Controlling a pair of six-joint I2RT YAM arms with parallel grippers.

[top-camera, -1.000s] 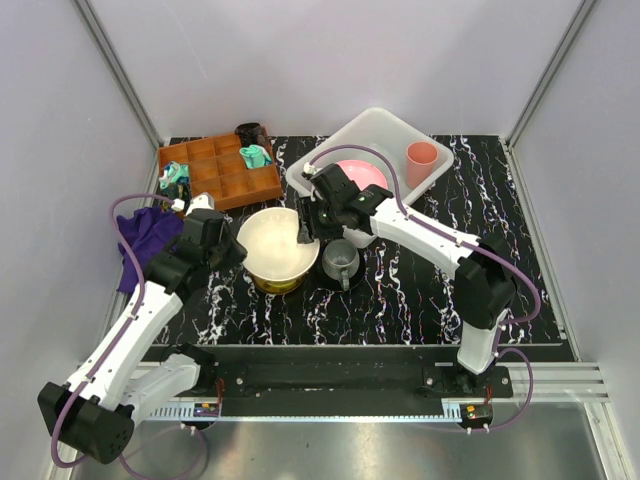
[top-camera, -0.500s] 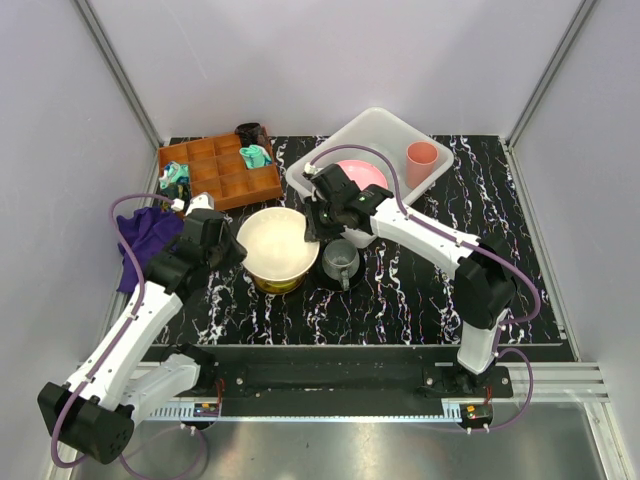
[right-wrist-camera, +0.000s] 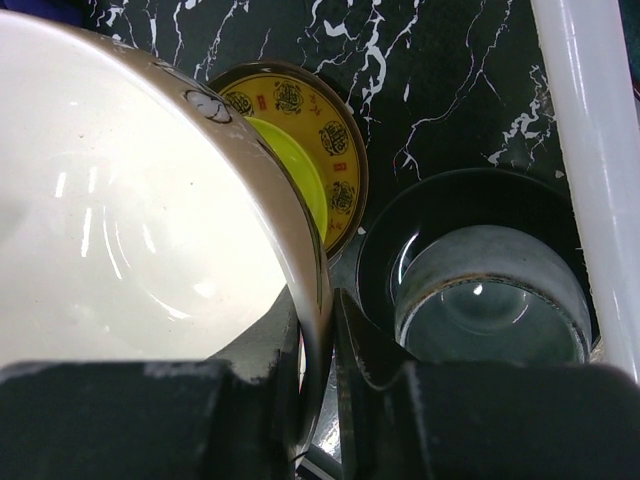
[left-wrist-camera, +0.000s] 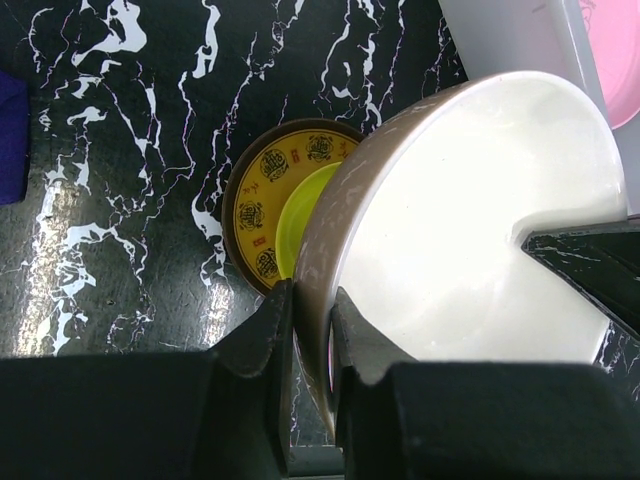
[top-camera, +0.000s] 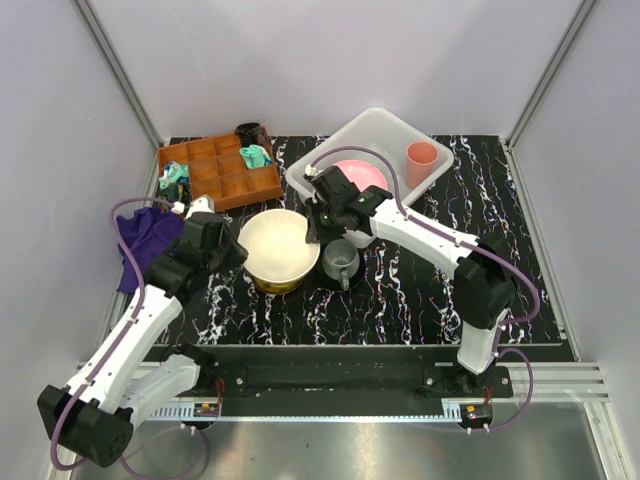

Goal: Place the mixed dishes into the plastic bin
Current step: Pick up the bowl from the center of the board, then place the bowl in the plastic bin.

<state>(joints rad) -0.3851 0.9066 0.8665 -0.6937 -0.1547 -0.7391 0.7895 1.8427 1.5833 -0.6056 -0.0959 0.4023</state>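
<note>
the left pincer (left-wrist-camera: 310, 300) is clamped on the cream bowl (top-camera: 278, 243) at its rim, one finger inside and one outside. the right pincer (right-wrist-camera: 318, 305) pinches the opposite rim the same way. below the bowl, the small yellow bowl (left-wrist-camera: 262, 215) shows only as a crescent. just beside the right pincer, the grey mug (right-wrist-camera: 490, 295) stands on the black saucer (right-wrist-camera: 400, 215). beyond them lies the plastic bin (top-camera: 385, 130), holding a pink plate (top-camera: 365, 172) partly hidden by the arm and a pink cup (top-camera: 421, 157).
</note>
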